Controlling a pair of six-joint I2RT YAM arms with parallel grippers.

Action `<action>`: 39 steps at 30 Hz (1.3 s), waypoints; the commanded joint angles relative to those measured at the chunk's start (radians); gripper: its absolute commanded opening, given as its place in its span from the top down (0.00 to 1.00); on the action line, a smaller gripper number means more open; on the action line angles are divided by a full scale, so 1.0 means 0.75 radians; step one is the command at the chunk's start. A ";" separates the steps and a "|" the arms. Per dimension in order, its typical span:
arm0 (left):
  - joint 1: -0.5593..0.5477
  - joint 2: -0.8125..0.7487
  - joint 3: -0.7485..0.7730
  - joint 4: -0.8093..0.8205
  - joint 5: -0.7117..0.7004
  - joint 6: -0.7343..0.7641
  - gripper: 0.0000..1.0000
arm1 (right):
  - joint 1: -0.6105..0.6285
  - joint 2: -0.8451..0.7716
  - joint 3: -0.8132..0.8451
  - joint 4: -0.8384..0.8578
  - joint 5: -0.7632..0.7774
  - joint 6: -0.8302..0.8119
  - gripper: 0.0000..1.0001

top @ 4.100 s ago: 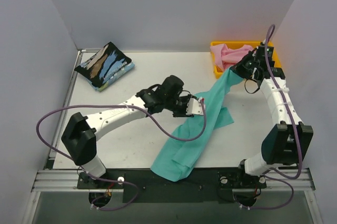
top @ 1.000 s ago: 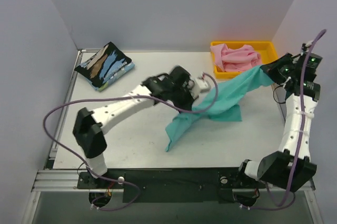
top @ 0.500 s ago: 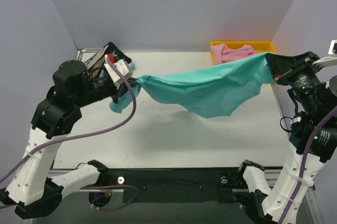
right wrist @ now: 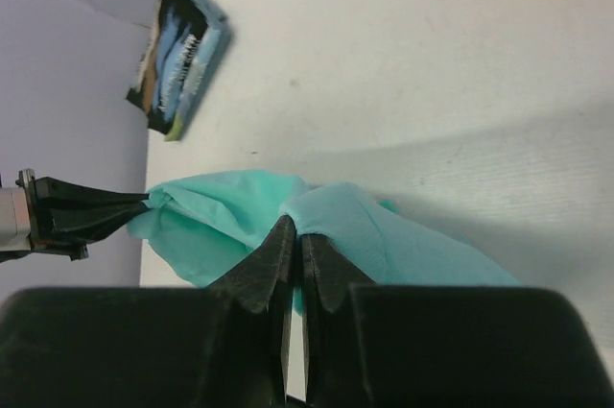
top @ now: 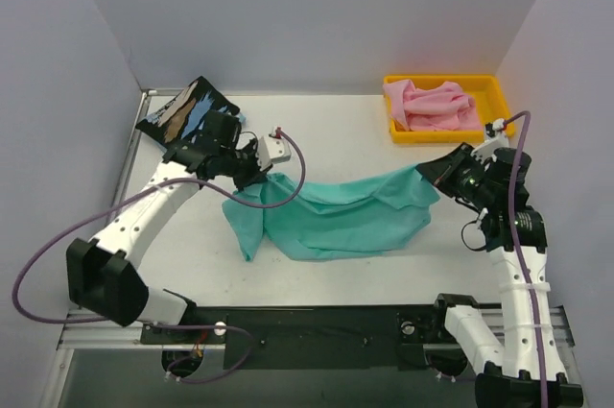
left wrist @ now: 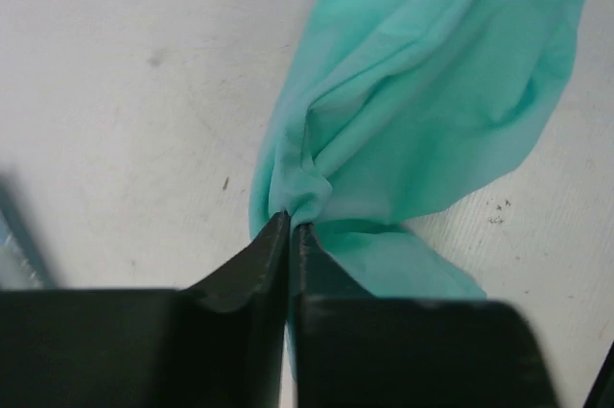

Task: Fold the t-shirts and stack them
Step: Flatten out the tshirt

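The teal-green t-shirt [top: 336,216] hangs stretched over the middle of the table, held at both ends. My left gripper [top: 261,175] is shut on its left corner, seen close in the left wrist view [left wrist: 291,221]. My right gripper [top: 429,171] is shut on its right corner, also shown in the right wrist view [right wrist: 295,228]. The black streaked t-shirt [top: 187,118] lies folded at the back left, partly hidden by my left arm; it shows in the right wrist view [right wrist: 177,58]. The pink t-shirt [top: 429,106] lies crumpled in the tray.
The yellow plastic tray [top: 489,84] stands at the back right corner. Purple cables loop from both arms over the table. Grey walls close the back and both sides.
Both grippers have come down from high above the table. The stretched teal t-shirt, hanging in the air half a second ago, still hangs between them.
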 commanded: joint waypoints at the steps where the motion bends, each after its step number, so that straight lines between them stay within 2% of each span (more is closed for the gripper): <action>1: 0.002 0.188 -0.040 0.016 0.279 0.341 0.60 | 0.008 0.053 -0.086 0.045 0.155 -0.060 1.00; 3: 0.002 0.258 -0.105 0.220 0.273 0.317 0.45 | 0.013 0.163 -0.139 0.061 0.155 -0.130 1.00; 4: 0.002 0.279 -0.109 0.294 0.234 0.252 0.43 | 0.011 0.188 -0.163 0.061 0.163 -0.158 1.00; 7: -0.027 0.356 -0.046 0.411 0.120 0.112 0.42 | 0.008 0.282 -0.186 0.067 0.180 -0.185 1.00; 9: -0.065 0.365 0.003 0.365 -0.015 0.061 0.44 | 0.008 0.319 -0.192 0.100 0.186 -0.191 1.00; 13: -0.117 0.344 -0.023 0.321 -0.024 0.075 0.44 | 0.008 0.382 -0.186 0.137 0.166 -0.211 1.00; 15: -0.076 0.393 0.029 0.311 0.013 0.059 0.44 | 0.006 0.409 -0.170 0.137 0.141 -0.222 1.00; 16: -0.045 0.458 0.131 0.238 0.045 0.081 0.44 | 0.006 0.413 -0.168 0.137 0.131 -0.226 1.00; 17: 0.016 0.493 0.284 0.142 0.145 0.191 0.44 | 0.006 0.425 -0.160 0.137 0.121 -0.230 1.00; 18: 0.036 0.585 0.360 -0.102 0.182 0.293 0.44 | 0.006 0.433 -0.158 0.137 0.116 -0.232 1.00; 19: 0.067 0.626 0.529 -0.236 0.244 0.505 0.44 | 0.006 0.440 -0.149 0.137 0.114 -0.236 1.00; 20: 0.075 0.697 0.592 -0.486 0.256 0.610 0.41 | 0.008 0.450 -0.145 0.137 0.112 -0.234 1.00; 21: 0.086 0.720 0.685 -0.578 0.283 0.763 0.40 | 0.006 0.458 -0.139 0.137 0.114 -0.234 1.00; 22: 0.088 0.749 0.713 -0.723 0.299 0.817 0.37 | 0.008 0.464 -0.135 0.137 0.112 -0.232 1.00; 26: 0.092 0.765 0.721 -0.967 0.304 1.177 0.33 | 0.010 0.476 -0.127 0.162 0.078 -0.242 1.00; 27: 0.088 0.766 0.689 -0.996 0.245 1.313 0.33 | 0.010 0.472 -0.125 0.164 0.076 -0.250 1.00; 29: 0.086 0.763 0.646 -0.990 0.197 1.335 0.32 | 0.010 0.466 -0.115 0.149 0.080 -0.267 1.00; 34: 0.080 0.827 0.656 -0.864 0.175 1.231 0.31 | 0.010 0.460 -0.121 0.137 0.073 -0.295 1.00; 39: 0.059 0.845 0.570 -0.691 0.124 1.145 0.29 | 0.008 0.442 -0.145 0.133 0.080 -0.302 1.00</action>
